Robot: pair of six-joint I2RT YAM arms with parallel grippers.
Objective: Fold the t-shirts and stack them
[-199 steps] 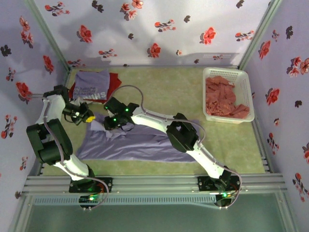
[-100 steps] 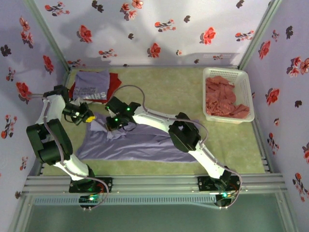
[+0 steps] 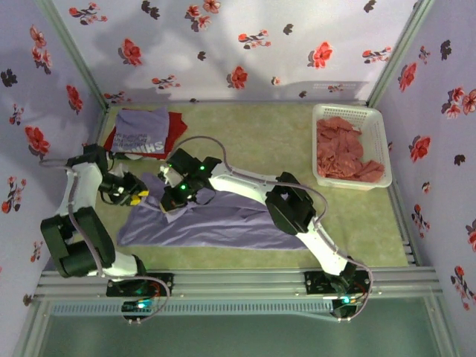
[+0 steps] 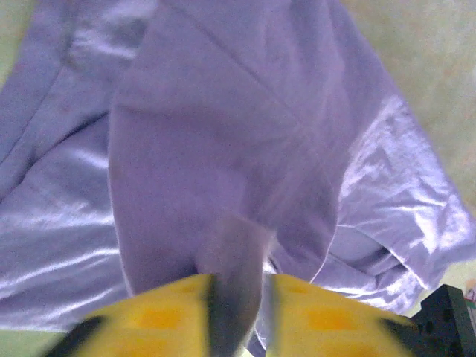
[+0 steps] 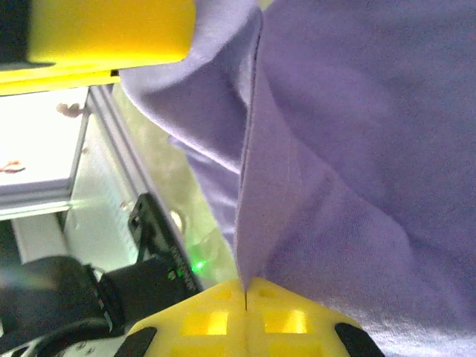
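Note:
A plain lavender t-shirt [image 3: 212, 222] lies spread across the near middle of the table. My right gripper [image 3: 169, 204] is at its far-left part, shut on a raised fold of the cloth [image 5: 249, 223] that runs straight out from between the closed yellow fingers [image 5: 216, 320]. My left gripper [image 3: 137, 196] is just to its left, its yellow fingers [image 4: 160, 316] apart with a loose fold of the same lavender cloth [image 4: 234, 253] hanging in the gap. A purple t-shirt with white lettering [image 3: 143, 134] lies folded on a red t-shirt [image 3: 176, 125] at the back left.
A white slatted basket [image 3: 375, 119] at the back right holds crumpled salmon-red t-shirts [image 3: 343, 149]. Flowered walls close in the left, back and right. A metal rail [image 3: 238, 282] runs along the near edge. The green mat [image 3: 268, 137] is bare in the middle back.
My left gripper's jaws have parted. Both grippers have moved a little nearer, carrying the shirt's far-left edge over the rest of the cloth.

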